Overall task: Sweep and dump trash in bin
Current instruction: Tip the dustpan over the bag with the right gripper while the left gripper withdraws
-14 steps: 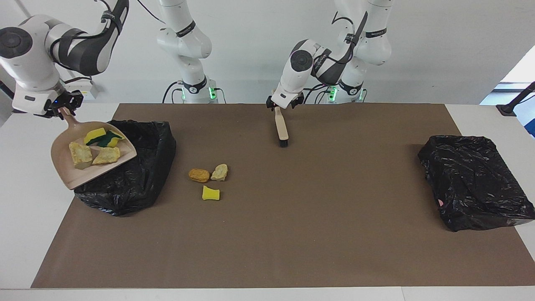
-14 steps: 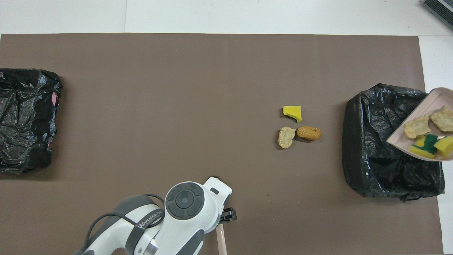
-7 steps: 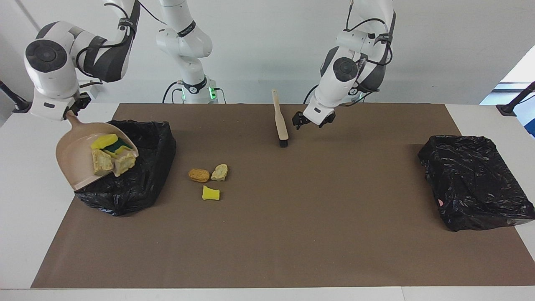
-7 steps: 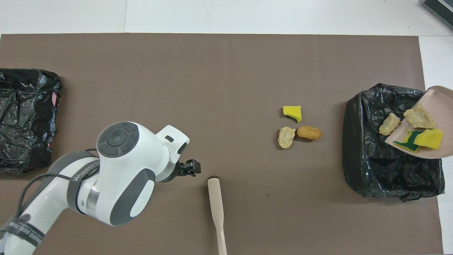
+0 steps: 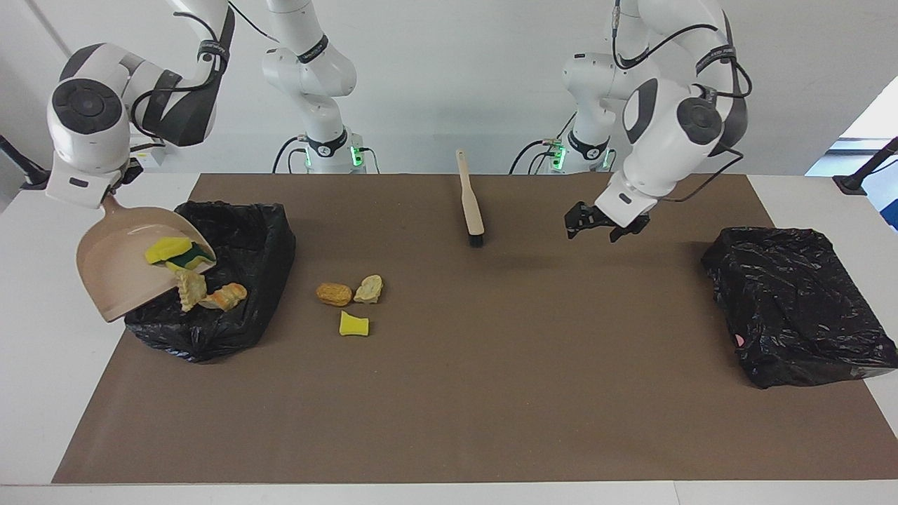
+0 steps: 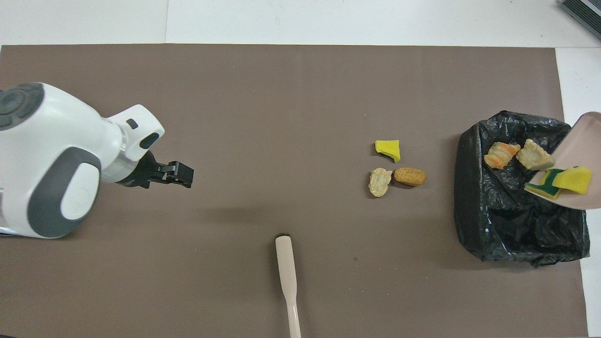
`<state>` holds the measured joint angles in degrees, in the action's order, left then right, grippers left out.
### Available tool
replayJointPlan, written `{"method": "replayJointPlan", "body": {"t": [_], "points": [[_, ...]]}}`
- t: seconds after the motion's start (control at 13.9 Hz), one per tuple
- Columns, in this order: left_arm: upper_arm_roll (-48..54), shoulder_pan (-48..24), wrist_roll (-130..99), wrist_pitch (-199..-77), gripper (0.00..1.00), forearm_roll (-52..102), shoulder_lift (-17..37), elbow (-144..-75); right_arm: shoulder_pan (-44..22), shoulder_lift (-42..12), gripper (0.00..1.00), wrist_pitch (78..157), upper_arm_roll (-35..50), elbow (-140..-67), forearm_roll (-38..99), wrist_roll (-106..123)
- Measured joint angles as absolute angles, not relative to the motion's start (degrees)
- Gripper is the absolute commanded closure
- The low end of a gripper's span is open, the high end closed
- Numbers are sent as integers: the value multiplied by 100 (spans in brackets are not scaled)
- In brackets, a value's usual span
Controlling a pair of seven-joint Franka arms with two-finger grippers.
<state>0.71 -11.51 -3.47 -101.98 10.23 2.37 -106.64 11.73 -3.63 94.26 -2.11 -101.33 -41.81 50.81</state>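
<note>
My right gripper is shut on the handle of the beige dustpan, which is tilted steeply over the black-lined bin at the right arm's end. Two bread-like lumps lie in the bin just off the pan's lip; they also show in the overhead view. Yellow and green sponge pieces sit at the lip. An orange lump, a beige lump and a yellow sponge piece lie on the mat beside the bin. My left gripper is open and empty above the mat.
The beige brush rests on the mat near the robots, bristle end pointing away from them, free of both grippers. A second black-lined bin sits at the left arm's end. The brown mat covers most of the table.
My left gripper swung away toward the left arm's end. My right gripper tipped the dustpan further, and two lumps slid into the bin.
</note>
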Motion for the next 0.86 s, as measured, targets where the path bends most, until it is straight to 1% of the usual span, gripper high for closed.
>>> {"method": "replayJointPlan", "body": {"t": [0.14,0.43,0.65,0.86], "points": [[68,-846,99,-9711,0,764,262,-10257,990,-388,100,9423,-204,-10091,-4568,5259],[78,-653,354,-8950,0,381,308,-9554,551,-455,100,9467,-193,-10054,-5404,5704],[25,-486,263,-8853,0,372,272,-9323,377,-463,100,9666,-183,-10044,-5896,5919],[-19,-468,-96,-8840,0,356,90,-9277,371,-491,100,9862,-188,-9962,-6165,6295]]}}
